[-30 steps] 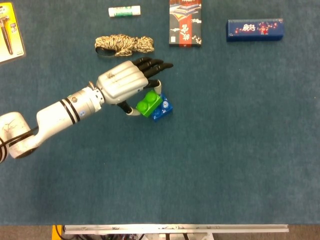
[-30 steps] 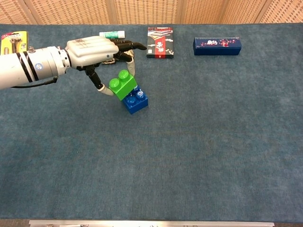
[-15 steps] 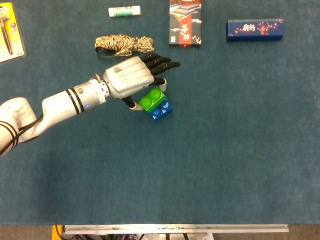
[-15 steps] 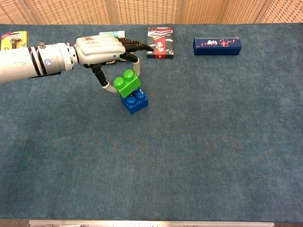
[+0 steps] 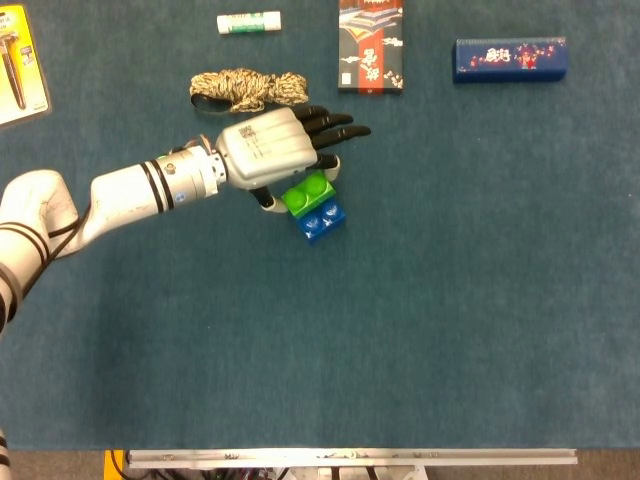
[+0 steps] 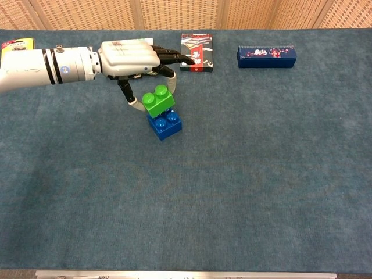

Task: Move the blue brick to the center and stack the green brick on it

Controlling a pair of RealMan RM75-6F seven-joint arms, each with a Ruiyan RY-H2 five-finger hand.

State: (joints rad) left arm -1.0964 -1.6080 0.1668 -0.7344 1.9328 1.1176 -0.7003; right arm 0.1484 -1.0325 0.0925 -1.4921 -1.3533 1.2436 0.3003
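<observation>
On the bench point(image 6: 244, 192), the blue brick point(image 6: 165, 124) carries the green brick point(image 6: 158, 101), offset toward its far-left corner. The left robot hand point(image 6: 135, 58), just behind, pinches the green brick: square studs, press down, then release.

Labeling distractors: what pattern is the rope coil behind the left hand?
Mottled tan and dark brown rope coil; clearest in the head view.

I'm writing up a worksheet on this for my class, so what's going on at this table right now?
The robot's left hand pinches a small green plastic brick and holds it on top of a blue plastic brick that sits on the blue cloth-covered table. The green one sits off-centre towards the hand and looks tilted, so the stack does not seem pressed home yet. The right hand is out of sight.
</observation>
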